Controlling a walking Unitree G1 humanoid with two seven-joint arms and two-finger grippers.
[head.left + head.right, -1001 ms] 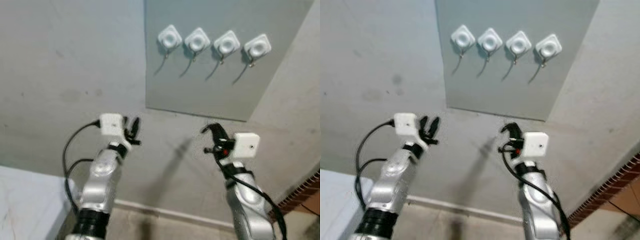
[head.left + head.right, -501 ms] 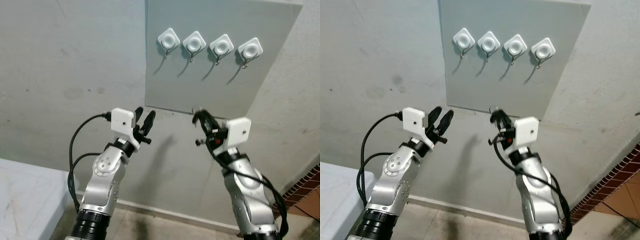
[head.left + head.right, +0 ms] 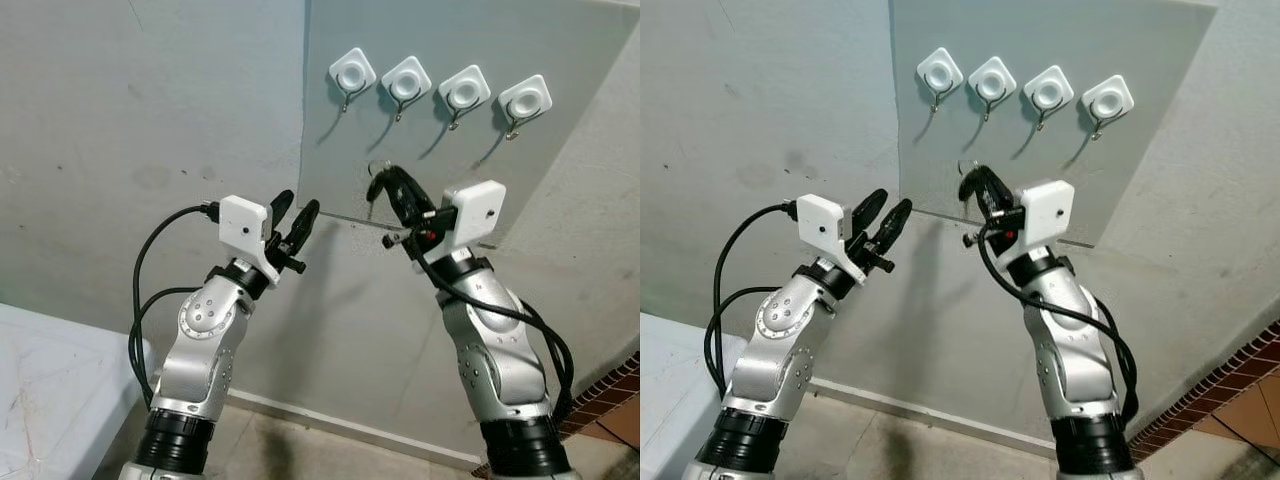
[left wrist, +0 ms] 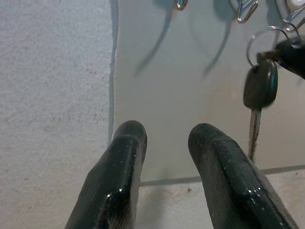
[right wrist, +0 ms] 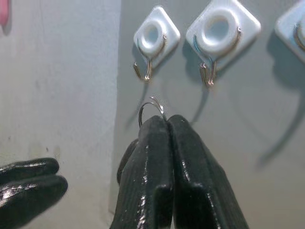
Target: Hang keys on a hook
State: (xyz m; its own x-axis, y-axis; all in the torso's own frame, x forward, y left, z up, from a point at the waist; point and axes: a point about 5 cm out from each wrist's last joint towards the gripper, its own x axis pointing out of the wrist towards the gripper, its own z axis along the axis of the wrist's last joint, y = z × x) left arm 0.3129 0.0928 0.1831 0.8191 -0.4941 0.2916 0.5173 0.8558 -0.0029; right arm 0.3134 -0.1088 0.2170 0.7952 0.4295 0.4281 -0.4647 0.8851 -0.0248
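Keys (image 4: 259, 88): black-headed key on a thin ring (image 5: 151, 109), pinched in the right gripper (image 5: 167, 125), fingers closed tight on it. It's held in front of the grey panel (image 3: 560, 180), near the panel's lower left corner, below the leftmost hook (image 5: 148, 70) and apart from it. Left gripper (image 4: 164, 138) hovers beside it, fingers narrowly parted, holding nothing.

Risks, my read: the ring is small and the hook tip narrow, so a slightly off approach could bump the hook or slide past it. Releasing before the ring seats would drop the key.

Hard to tell: the ring's tilt, since the fingers cover most of it. Can't make out more than one key.
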